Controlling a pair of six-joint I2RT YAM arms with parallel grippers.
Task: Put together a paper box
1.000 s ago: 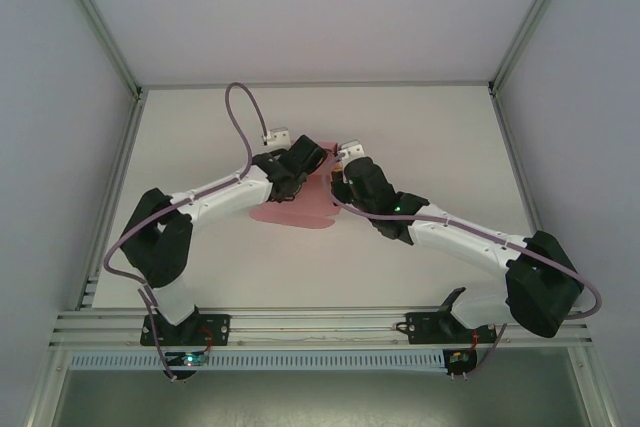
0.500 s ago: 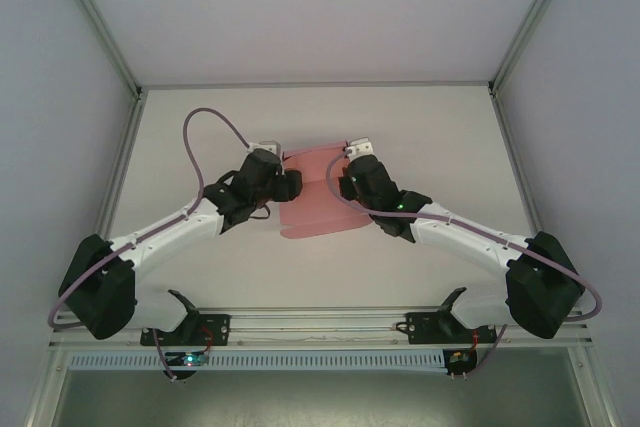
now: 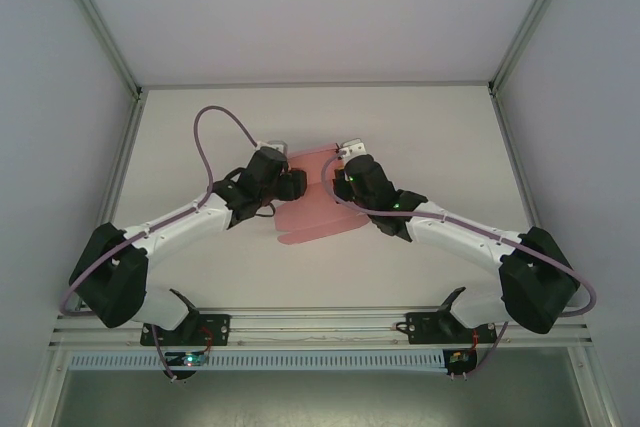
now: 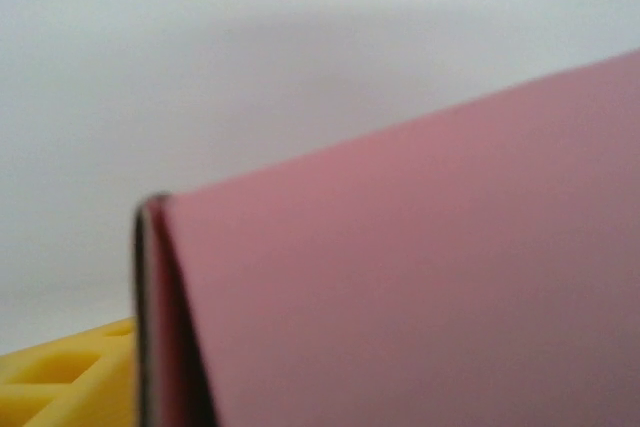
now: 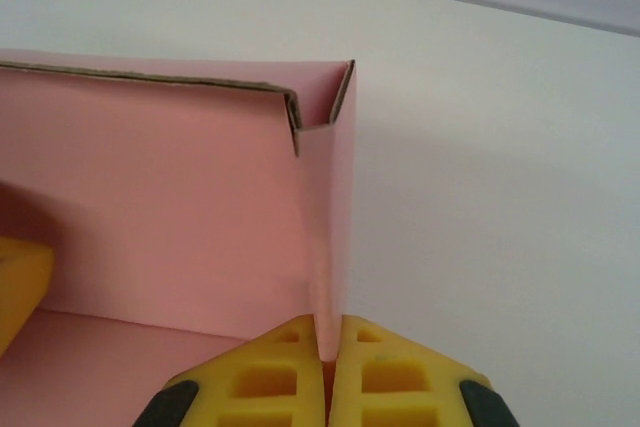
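The paper box [image 3: 318, 215] is a pink creased card sheet, partly folded, lying mid-table with one end lifted between the two grippers. My right gripper [image 5: 325, 347] is shut on a thin upright side wall [image 5: 328, 207] of it; a folded corner tab [image 5: 318, 97] stands at the top. My left gripper [image 3: 292, 184] sits against the card's left side with its jaws apart. One of its yellow fingers [image 4: 60, 377] shows low on the left, and a pink panel [image 4: 420, 277] hides the other. That finger [image 5: 18, 287] is outside the box.
White table [image 3: 440, 137] inside a white-walled enclosure with metal frame posts. The left arm's purple cable [image 3: 215, 127] loops above the table behind its wrist. Both arm bases stand at the near rail [image 3: 320, 327].
The left gripper has opened and its arm has swung out to the left, then settled back against the card. The card has shifted and one end has risen. The right gripper keeps its grip.
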